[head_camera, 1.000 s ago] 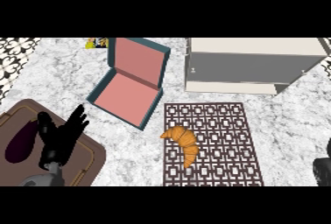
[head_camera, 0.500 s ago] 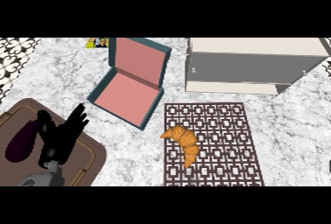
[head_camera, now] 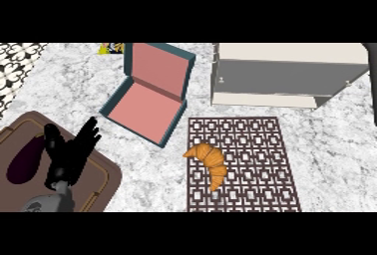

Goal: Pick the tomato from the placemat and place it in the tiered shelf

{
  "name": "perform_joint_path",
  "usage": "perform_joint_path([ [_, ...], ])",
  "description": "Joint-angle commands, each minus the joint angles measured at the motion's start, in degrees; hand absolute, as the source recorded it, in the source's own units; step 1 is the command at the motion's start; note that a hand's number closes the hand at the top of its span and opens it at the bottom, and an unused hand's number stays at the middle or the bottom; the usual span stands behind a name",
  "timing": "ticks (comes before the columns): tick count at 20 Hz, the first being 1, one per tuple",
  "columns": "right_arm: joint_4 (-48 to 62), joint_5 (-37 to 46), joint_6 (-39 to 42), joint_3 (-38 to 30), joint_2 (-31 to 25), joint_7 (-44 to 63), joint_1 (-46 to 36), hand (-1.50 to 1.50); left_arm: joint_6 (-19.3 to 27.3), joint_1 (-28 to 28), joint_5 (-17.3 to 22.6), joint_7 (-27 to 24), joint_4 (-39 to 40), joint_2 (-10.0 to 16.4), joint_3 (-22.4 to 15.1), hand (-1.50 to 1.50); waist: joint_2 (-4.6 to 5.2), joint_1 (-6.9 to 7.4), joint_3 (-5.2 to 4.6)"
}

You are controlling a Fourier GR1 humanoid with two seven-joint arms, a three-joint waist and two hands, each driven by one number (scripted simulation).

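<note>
No tomato shows anywhere. An orange croissant [head_camera: 210, 160] lies on the dark patterned placemat [head_camera: 258, 139], near its left edge. The tiered shelf [head_camera: 283, 74], grey and cream, stands just behind the placemat at the upper right. My left hand [head_camera: 70, 155] rests open with its fingers up at the lower left, over a brown tray [head_camera: 103, 179], well left of the croissant and holding nothing. My right hand is out of the picture.
An open teal box with a pink inside [head_camera: 147, 97] lies left of the shelf, its lid tilted up. A dark purple eggplant [head_camera: 26, 159] sits on the brown tray. A patterned wall strip [head_camera: 15, 64] runs along the upper left.
The dark shape of my right arm at the right edge one second ago is now higher up, near the upper right corner. The left hand and the croissant have stayed put.
</note>
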Motion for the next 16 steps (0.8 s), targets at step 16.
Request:
perform_joint_path([
  [16, 11.93, -3.28, -7.65, -5.85, -1.4, -6.17, -4.22, 1.5, 0.13, 0.68, -1.17, -0.34, 0.29, -0.54, -0.11, 0.0, 0.03, -0.18, 0.0],
])
